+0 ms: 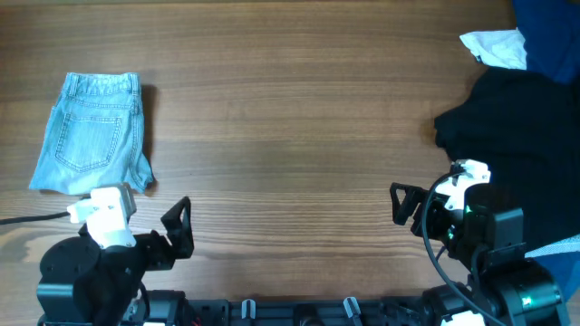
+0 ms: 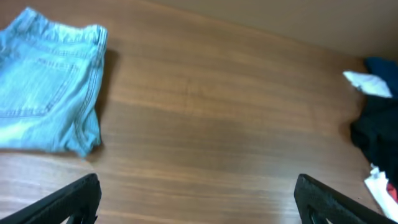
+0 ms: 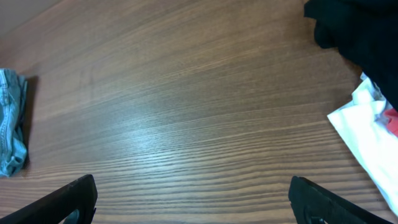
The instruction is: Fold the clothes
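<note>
The light blue denim shorts (image 1: 92,134) lie folded at the far left of the table, back pocket up, waistband at the far side. They also show in the left wrist view (image 2: 46,87) and at the left edge of the right wrist view (image 3: 11,121). My left gripper (image 1: 178,228) is open and empty near the table's front edge, to the right of and below the shorts; its jaws (image 2: 196,202) are spread wide over bare wood. My right gripper (image 1: 401,203) is open and empty at the front right; its jaws (image 3: 193,202) are spread over bare wood.
A black garment (image 1: 517,136) is heaped at the right, with a dark blue cloth (image 1: 548,32) and a white cloth (image 1: 497,47) behind it. The black garment (image 3: 360,31) and a white cloth (image 3: 367,134) lie right of my right gripper. The wooden table (image 1: 290,118) is between.
</note>
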